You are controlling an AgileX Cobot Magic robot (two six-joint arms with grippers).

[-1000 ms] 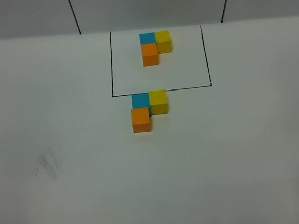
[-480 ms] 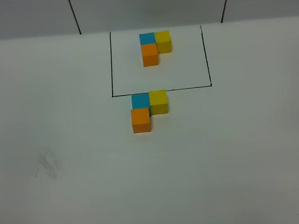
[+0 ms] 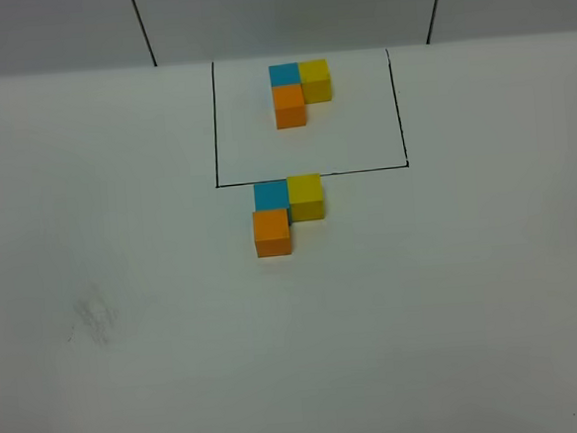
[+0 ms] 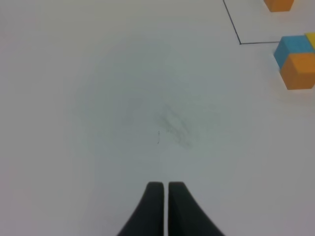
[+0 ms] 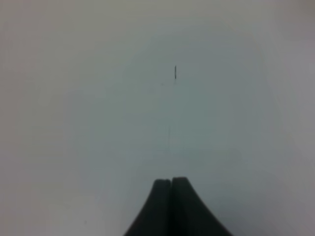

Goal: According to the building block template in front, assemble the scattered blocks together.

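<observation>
The template group, a blue block (image 3: pixel 284 74), a yellow block (image 3: pixel 316 79) and an orange block (image 3: pixel 290 105), sits inside the black-lined rectangle (image 3: pixel 311 175) at the back. A second group stands just in front of that line: blue block (image 3: pixel 270 194), yellow block (image 3: pixel 306 195), orange block (image 3: pixel 272 232), touching in the same L shape. No arm shows in the high view. My left gripper (image 4: pixel 164 186) is shut and empty over bare table, with the blue (image 4: pixel 292 45) and orange (image 4: pixel 300 71) blocks far off. My right gripper (image 5: pixel 171 182) is shut and empty over bare table.
The white table (image 3: pixel 452 294) carries a faint grey smudge (image 3: pixel 95 317) at front left, also seen in the left wrist view (image 4: pixel 174 129). A short dark mark (image 5: pixel 175 72) lies ahead of the right gripper. Two black lines run up the back wall (image 3: pixel 142 27).
</observation>
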